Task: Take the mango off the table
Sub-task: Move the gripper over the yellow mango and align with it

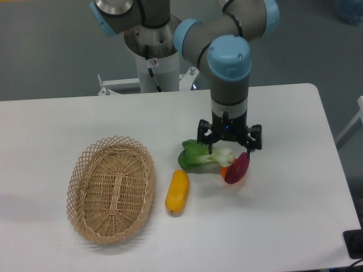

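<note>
The pickup is not yet underway in any visible sense: the mango (177, 191) is lying untouched on the white counter (295, 204), just to the right of the wicker basket (112, 188) and in front of the leafy green vegetable (199, 155), so the approach, the grasp and the lift all appear to be left. The tool (229, 142) is hanging with its fingers spread apart and gripping nothing, positioned over the green vegetable and the dark red item (237, 168), off to the mango's right and behind it rather than above it.
</note>
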{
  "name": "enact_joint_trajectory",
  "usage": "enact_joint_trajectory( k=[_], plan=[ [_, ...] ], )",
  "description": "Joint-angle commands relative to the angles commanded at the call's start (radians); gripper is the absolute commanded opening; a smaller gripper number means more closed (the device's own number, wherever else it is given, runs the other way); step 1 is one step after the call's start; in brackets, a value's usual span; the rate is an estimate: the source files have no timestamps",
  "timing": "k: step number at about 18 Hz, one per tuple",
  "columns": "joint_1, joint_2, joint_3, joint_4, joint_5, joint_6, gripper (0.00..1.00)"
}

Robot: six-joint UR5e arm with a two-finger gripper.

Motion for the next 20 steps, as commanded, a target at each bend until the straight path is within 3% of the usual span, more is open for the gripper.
enact_joint_trajectory(
  k=[4, 9, 13, 20],
  plan=[
    [-0.029, -0.051, -0.031, 0.097, -0.011, -0.049, 1.00],
    [-0.046, -0.083, -0.037, 0.100, -0.018, 0.055, 1.00],
    [-0.041, -0.077, -0.109, 0.107, -0.041, 0.216, 1.00],
    [-0.060, -0.100, -0.124, 0.114, -0.049, 0.115, 1.00]
  ],
)
